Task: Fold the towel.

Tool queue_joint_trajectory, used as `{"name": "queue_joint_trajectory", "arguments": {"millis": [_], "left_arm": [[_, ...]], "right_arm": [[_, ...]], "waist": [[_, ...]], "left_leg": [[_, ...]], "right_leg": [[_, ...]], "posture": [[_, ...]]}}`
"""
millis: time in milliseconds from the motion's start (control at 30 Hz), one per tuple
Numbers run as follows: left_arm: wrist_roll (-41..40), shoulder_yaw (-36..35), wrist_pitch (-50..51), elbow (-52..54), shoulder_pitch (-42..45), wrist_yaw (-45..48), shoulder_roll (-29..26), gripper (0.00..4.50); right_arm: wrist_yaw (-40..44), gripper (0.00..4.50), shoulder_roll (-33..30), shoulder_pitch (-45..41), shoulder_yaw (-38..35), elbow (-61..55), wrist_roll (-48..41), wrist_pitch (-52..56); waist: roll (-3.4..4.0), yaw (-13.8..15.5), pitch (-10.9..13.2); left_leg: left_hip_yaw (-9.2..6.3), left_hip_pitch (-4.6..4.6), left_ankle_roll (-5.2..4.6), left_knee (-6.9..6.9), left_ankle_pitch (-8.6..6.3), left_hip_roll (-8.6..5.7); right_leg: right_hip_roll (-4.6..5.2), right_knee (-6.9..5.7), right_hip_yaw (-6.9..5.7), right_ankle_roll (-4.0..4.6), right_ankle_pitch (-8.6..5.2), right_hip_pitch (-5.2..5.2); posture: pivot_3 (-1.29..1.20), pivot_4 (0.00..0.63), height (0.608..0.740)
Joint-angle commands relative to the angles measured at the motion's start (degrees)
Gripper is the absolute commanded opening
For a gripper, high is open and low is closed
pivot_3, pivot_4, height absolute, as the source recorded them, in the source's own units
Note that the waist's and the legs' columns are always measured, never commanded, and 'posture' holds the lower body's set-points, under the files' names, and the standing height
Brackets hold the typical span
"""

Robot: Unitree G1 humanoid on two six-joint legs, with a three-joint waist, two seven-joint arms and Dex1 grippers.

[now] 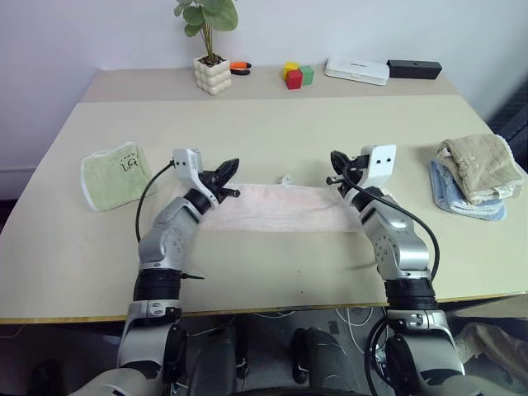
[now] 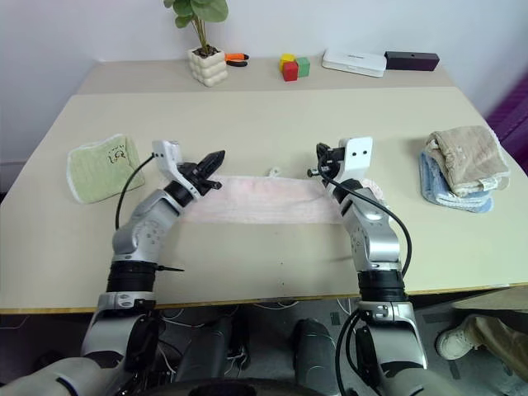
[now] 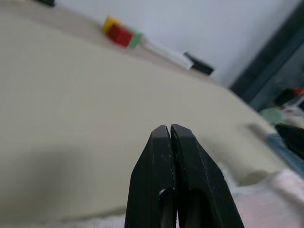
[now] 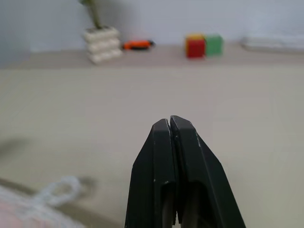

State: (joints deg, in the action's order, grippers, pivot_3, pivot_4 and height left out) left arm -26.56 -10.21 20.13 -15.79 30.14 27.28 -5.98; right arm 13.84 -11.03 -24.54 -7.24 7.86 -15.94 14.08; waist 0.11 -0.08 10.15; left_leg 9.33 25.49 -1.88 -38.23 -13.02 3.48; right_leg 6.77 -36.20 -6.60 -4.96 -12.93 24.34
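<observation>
A pale pink towel point(image 1: 276, 208) is laid out flat as a long strip on a beige table point(image 1: 272, 136), near the table's front edge and roughly midway along it. At the towel's left end the left gripper point(image 1: 228, 176) is held, its two black fingers pressed tightly together with nothing seen between them. At the towel's right end the right gripper point(image 1: 337, 167) is held, its fingers likewise pressed together and empty. A small whitish loop point(image 1: 286, 178) is seen on the towel's far edge, between the two grippers. Well to the left of the towel a small folded light-green towel point(image 1: 115, 174) is placed. Well to the right of the towel, beige and blue folded cloths point(image 1: 475, 176) are stacked. Far behind the towel, by the wall, a potted plant point(image 1: 211, 58), an orange tool point(image 1: 240, 68), coloured blocks point(image 1: 297, 75), a white box point(image 1: 356, 70) and a black box point(image 1: 414, 68) are lined up
</observation>
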Motion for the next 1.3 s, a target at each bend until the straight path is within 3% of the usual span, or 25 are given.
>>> {"name": "queue_joint_trajectory", "arguments": {"millis": [33,367,500,567,667,833,900,1100,1233,1300], "left_arm": [[2.35,0.37,-3.43,-1.11,-0.46,-0.90,-0.42,0.03],[4.82,-2.59,-9.62,-11.47,0.56,2.65,-9.90,0.03],[5.37,-3.24,-11.00,-12.98,0.34,3.61,-12.46,0.03],[1.18,-4.22,-7.17,-11.26,-0.07,7.09,-12.68,0.00],[-1.42,-4.64,-4.85,-8.18,-0.94,9.57,-12.66,0.89],[-1.64,-3.01,-4.48,-3.39,-0.32,14.21,-14.31,3.48],[-1.81,-2.39,-4.00,-2.28,-0.17,16.83,-15.35,4.46],[-5.24,0.70,0.55,1.73,-0.02,31.83,-21.24,4.46],[-7.45,1.82,3.36,2.85,1.32,39.91,-24.38,4.46],[-4.97,3.40,-0.18,2.74,1.79,42.61,-25.62,4.46]], "right_arm": [[-2.53,0.00,1.22,3.24,-0.66,-1.61,0.76,0.66],[-5.77,0.00,-4.32,7.27,-6.10,4.48,3.63,-2.64],[-3.40,0.00,-6.75,7.07,-7.80,6.01,2.17,-3.76],[-1.72,0.52,-6.80,6.88,-9.41,5.11,-0.52,-3.33],[-0.25,1.75,-6.48,6.50,-11.15,2.98,-3.71,-1.65],[-2.50,4.39,-6.42,7.02,-17.02,-7.22,-14.74,9.96],[-5.26,4.50,-6.00,7.44,-20.41,-10.19,-19.69,15.06],[-17.35,4.50,-4.50,12.45,-30.79,-22.62,-48.19,33.23],[-23.82,4.50,-6.23,21.18,-33.33,-29.13,-63.51,37.44],[-28.70,4.50,-7.70,25.29,-33.66,-30.23,-73.45,37.72]], "waist": [[0.00,-0.51,0.00],[-0.01,-0.75,-0.07],[-0.02,-0.69,-0.08],[-0.02,-0.74,-0.08],[-0.02,-0.80,-0.08],[-0.01,-0.74,-0.07],[-0.01,-0.70,-0.07],[0.00,-0.69,-0.07],[0.01,-0.59,-0.07],[0.01,-0.64,-0.06]], "left_leg": [[-0.01,0.00,0.00,0.03,0.00,0.01],[-0.01,-0.03,-0.21,0.07,-0.13,0.12],[-0.01,-0.04,-0.20,0.06,-0.13,0.12],[-0.02,-0.04,-0.21,0.07,-0.14,0.12],[-0.01,-0.03,-0.19,0.07,-0.13,0.14],[-0.03,-0.01,-0.22,0.07,-0.15,0.15],[-0.04,-0.01,-0.23,0.08,-0.16,0.16],[-0.06,0.03,-0.28,0.13,-0.21,0.19],[-0.07,0.04,-0.25,0.20,-0.25,0.19],[-0.06,0.04,-0.25,0.20,-0.27,0.18]], "right_leg": [[0.00,0.00,-0.01,0.00,0.00,0.00],[-0.01,0.01,-0.01,0.01,-0.01,0.02],[0.00,0.01,-0.01,0.01,-0.01,0.00],[0.00,0.01,-0.02,0.01,-0.01,0.01],[0.00,0.01,-0.01,0.01,-0.01,0.01],[0.01,0.02,0.00,0.01,-0.01,0.03],[0.01,0.02,0.00,0.02,-0.01,0.04],[0.02,0.04,0.00,0.05,-0.02,0.10],[0.02,0.10,-0.01,0.23,-0.12,0.11],[0.02,0.14,0.02,0.23,-0.12,0.10]], "posture": [[0.00,0.150,0.740],[0.00,0.150,0.740],[0.00,0.150,0.740],[0.00,0.150,0.740],[0.00,0.150,0.740],[0.00,0.150,0.740],[0.00,0.150,0.740],[0.00,0.150,0.740],[0.00,0.150,0.740],[0.00,0.150,0.740]]}}
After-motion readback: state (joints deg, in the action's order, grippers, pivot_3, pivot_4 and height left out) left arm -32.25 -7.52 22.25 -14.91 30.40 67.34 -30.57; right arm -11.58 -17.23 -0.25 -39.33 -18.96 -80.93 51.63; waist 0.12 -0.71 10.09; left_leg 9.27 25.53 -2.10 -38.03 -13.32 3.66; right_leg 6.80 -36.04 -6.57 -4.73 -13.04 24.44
